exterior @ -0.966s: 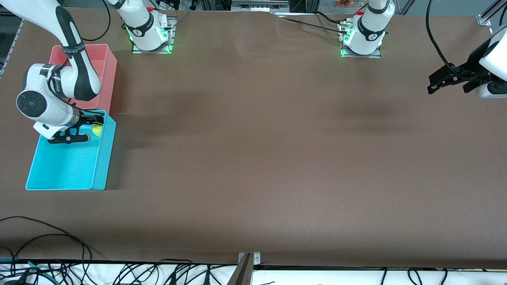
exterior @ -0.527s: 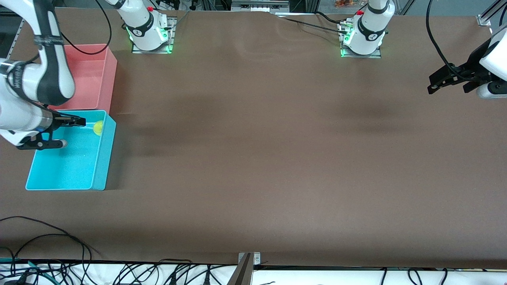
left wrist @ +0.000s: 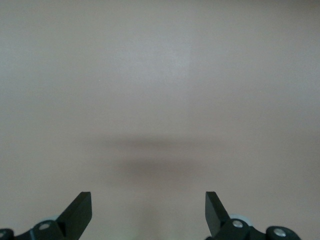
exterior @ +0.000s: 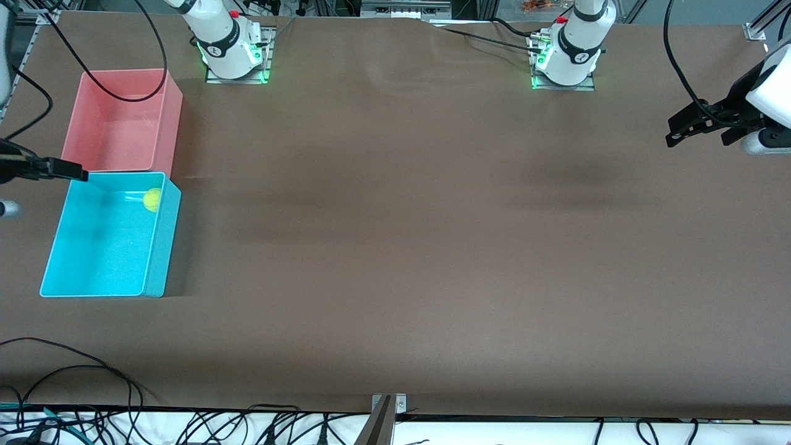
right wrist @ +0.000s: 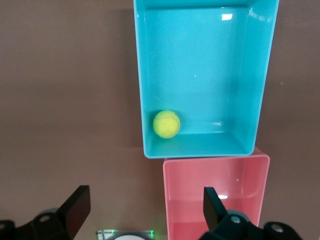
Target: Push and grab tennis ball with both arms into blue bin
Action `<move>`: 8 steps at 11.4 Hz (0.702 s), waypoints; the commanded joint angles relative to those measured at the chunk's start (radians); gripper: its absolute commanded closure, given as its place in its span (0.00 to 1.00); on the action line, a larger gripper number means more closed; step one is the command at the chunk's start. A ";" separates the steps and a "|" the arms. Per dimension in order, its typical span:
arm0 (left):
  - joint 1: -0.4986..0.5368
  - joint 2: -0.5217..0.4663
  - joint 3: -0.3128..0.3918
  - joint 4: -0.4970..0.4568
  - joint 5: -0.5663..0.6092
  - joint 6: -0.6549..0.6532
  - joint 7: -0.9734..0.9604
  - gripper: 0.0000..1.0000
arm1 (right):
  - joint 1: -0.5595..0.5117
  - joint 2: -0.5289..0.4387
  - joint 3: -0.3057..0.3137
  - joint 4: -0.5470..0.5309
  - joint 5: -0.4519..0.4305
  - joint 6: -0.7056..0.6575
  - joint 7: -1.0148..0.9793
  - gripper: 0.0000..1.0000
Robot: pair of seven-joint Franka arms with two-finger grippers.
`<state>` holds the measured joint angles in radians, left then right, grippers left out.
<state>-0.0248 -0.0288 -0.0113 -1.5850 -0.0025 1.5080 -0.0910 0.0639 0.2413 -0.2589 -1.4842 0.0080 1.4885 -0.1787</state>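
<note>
The tennis ball (exterior: 152, 199) (right wrist: 166, 123) lies inside the blue bin (exterior: 99, 253) (right wrist: 141, 75), in the corner beside the pink bin and nothing touches it. My right gripper (exterior: 49, 191) (right wrist: 145, 200) hangs open and empty high above the right arm's end of the table, at the bins' outer edge, mostly cut off in the front view. My left gripper (exterior: 698, 137) (left wrist: 148, 200) waits open and empty over bare table at the left arm's end.
A pink bin (exterior: 117, 136) (right wrist: 215, 190) of like size stands empty against the blue bin, farther from the front camera. The two arm bases (exterior: 232, 52) (exterior: 565, 59) stand along the table's back edge. Cables trail along the front edge.
My right arm has lifted out of the blue bin and pulled away toward its end of the table. The ball stays in the bin corner. The left arm has not moved.
</note>
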 commanded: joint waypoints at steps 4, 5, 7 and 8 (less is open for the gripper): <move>-0.015 0.017 -0.001 0.036 -0.011 -0.020 -0.001 0.00 | -0.060 -0.193 0.113 -0.084 0.055 -0.015 0.086 0.00; -0.015 0.017 -0.001 0.036 -0.011 -0.020 -0.001 0.00 | -0.084 -0.242 0.162 -0.169 0.047 0.062 0.112 0.00; -0.015 0.018 0.001 0.036 -0.011 -0.018 -0.001 0.00 | -0.084 -0.249 0.188 -0.185 0.014 0.088 0.136 0.00; -0.015 0.024 -0.001 0.037 -0.013 -0.018 -0.001 0.00 | -0.084 -0.244 0.188 -0.180 0.017 0.101 0.136 0.00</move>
<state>-0.0355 -0.0278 -0.0146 -1.5836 -0.0025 1.5080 -0.0910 0.0021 0.0421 -0.1024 -1.6001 0.0369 1.5353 -0.0689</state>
